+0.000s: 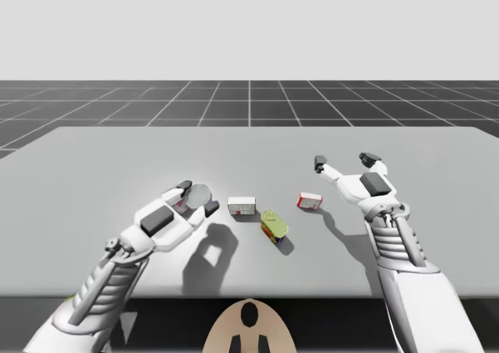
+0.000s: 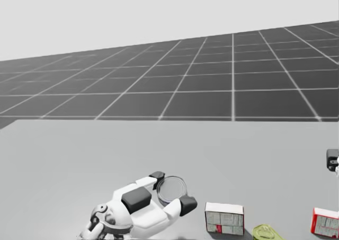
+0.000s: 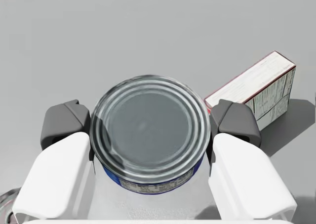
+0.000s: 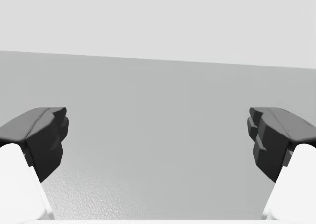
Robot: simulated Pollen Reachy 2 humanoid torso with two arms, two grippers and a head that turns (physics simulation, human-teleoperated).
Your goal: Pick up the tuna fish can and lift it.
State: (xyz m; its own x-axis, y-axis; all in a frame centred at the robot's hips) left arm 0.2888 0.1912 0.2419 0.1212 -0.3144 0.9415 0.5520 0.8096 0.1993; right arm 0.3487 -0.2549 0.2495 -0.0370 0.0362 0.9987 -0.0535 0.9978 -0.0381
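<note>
The tuna fish can (image 3: pixel 150 135) is a low round tin with a ribbed silver lid and a blue label. It sits between the two fingers of my left gripper (image 3: pixel 150 122), and both dark pads press its sides. In the high view the can (image 1: pixel 199 194) is left of the table's middle, held by the left gripper (image 1: pixel 198 196). The head view shows the same can (image 2: pixel 172 189) in that gripper (image 2: pixel 172 190). My right gripper (image 1: pixel 342 160) hovers open over the right part of the table, with nothing between its fingers (image 4: pixel 44 135).
A white box (image 1: pixel 242 206) lies just right of the held can. A green and yellow tin (image 1: pixel 274 226) lies beside it, nearer to me. A small red box (image 1: pixel 309 201) sits further right. The grey table (image 1: pixel 101 158) is bare at the left and back.
</note>
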